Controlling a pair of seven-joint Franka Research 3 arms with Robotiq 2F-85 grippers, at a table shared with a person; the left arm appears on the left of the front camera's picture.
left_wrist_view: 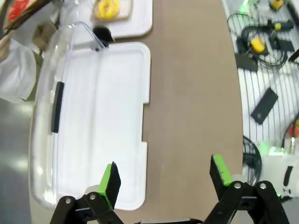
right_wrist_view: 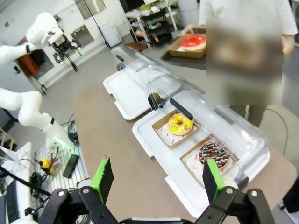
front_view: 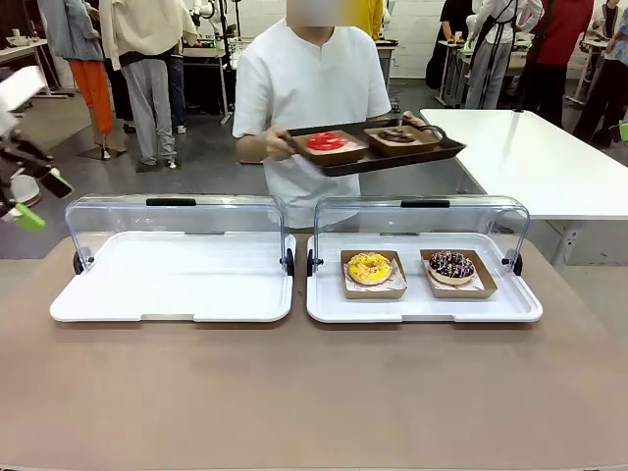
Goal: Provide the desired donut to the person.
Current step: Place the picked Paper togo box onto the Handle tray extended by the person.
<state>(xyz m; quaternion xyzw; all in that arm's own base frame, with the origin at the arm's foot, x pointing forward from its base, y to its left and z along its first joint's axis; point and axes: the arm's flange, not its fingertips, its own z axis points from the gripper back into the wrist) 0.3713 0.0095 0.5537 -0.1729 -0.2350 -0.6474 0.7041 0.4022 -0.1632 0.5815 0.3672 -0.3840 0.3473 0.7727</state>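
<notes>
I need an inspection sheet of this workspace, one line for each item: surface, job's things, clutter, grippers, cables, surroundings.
Surface: brown table; two white display trays side by side, clear lids open.
Job's things: yellow donut and chocolate sprinkled donut, each in a brown cardboard tray, in the right display tray. The left display tray holds nothing. The person stands at the far side and holds a dark serving tray with a red donut and a dark donut.
Clutter: nothing seen on the table.
Grippers: left gripper open, above the left display tray's edge; right gripper open, empty.
Cables: cables and small devices on a wire rack beside the table.
Surroundings: white table, bystanders behind.
</notes>
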